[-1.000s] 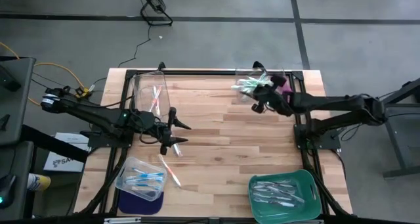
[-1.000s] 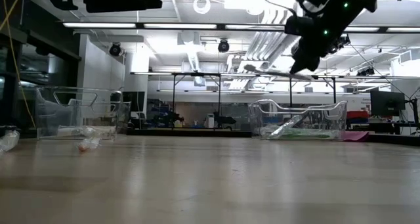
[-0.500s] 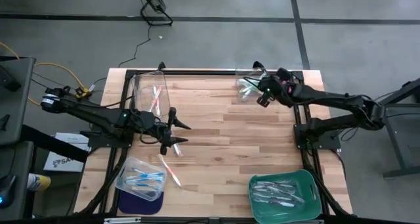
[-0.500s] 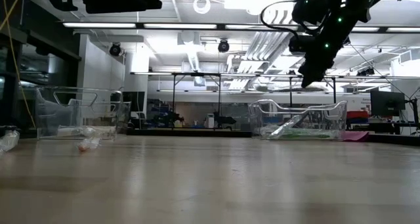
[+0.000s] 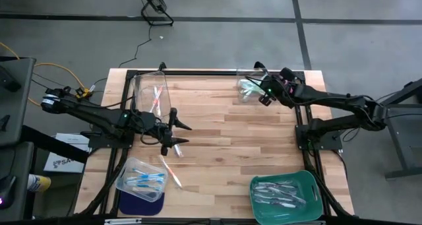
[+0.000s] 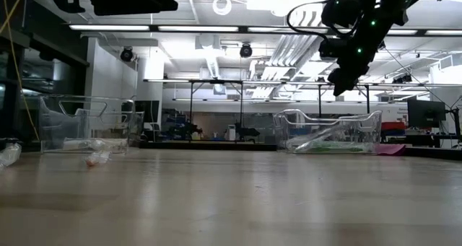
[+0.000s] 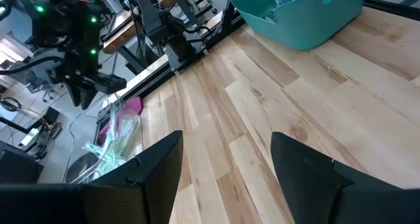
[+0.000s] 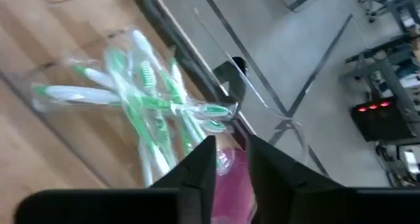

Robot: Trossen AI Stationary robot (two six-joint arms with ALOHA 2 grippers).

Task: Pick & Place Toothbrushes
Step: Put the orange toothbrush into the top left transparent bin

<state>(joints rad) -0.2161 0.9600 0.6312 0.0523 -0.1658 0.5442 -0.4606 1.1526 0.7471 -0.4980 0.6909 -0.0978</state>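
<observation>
Right gripper [image 5: 266,98]: up in the air over the far right bin; fingers [image 8: 197,168] a little apart with a thin gap, nothing seen between them.
Just below right gripper: clear bin [image 5: 250,80] with green toothbrushes [image 8: 141,106] lying in a crossed heap; count hard to tell, wrappers shine and blur together.
Beside that heap: something pink [image 8: 236,178], half hidden behind the fingers; cannot tell what.
Low view of right gripper [image 6: 345,80]: dark lump hanging above the bin [image 6: 328,130]; fingertips hard to make out there.
Left gripper [image 5: 178,134]: over bare table [image 5: 231,139] near the middle left, fingers [image 7: 141,184] spread wide, holding nothing.
Close to left gripper: one pink-orange toothbrush [image 5: 173,173] lying loose on the wood, toward the front edge.
Past that, front left: clear bin with blue toothbrushes [image 5: 145,180]; edge partly under the arm frame.
Behind left gripper: clear bin [image 5: 148,93] with pink-orange toothbrushes [image 5: 157,98]; only a few show through the wall.
Far from both, front right: green tray [image 5: 285,196] with pale toothbrushes [image 5: 277,193]; too tangled to count, tray cut off at the picture's edge.
</observation>
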